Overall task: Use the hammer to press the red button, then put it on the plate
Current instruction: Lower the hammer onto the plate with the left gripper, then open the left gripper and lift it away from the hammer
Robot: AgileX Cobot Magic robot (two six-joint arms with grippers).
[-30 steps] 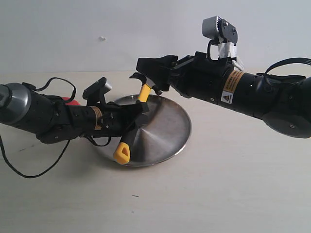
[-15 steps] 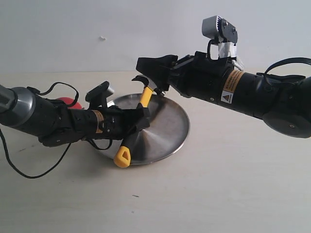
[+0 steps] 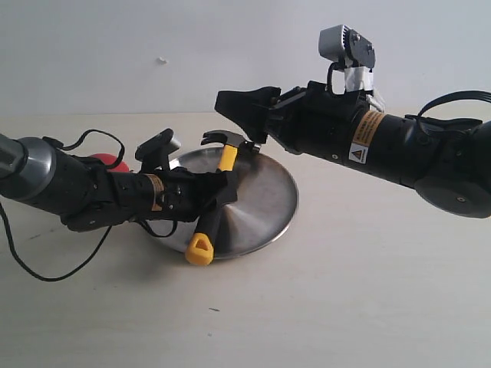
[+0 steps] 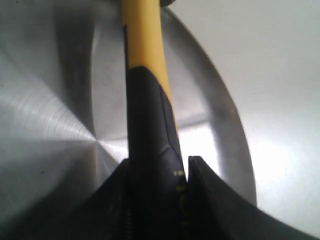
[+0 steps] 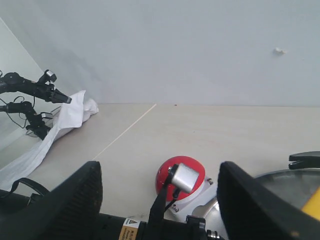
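Hammer spot: hammer (image 3: 227, 159) lies across the plate (image 3: 268, 207), head at the far rim near upper centre of the exterior view, yellow tip poking over the near rim.
Left gripper: left gripper (image 3: 219, 192) has a jaw on each side of the black grip, mid-handle. They sit snug against it in the wrist view, but I honestly can't tell if it's squeezing or letting go.
Right gripper: right gripper (image 3: 244, 116) is spread wide, nothing in it, hanging just above the head.
Button: button (image 3: 115, 162) peeks out behind the left arm, left of frame, near the plate.
Handling: stiff and head-heavy, I'd say. The rubbery black grip is the bit to hold, and closer to the head would balance better. Steel on a shiny plate looks slidey.
Changed from a second ago: the head was propped higher, right under the right gripper. It's now lower and flatter, and the tip has slid slightly right and down. Right arm hasn't budged.
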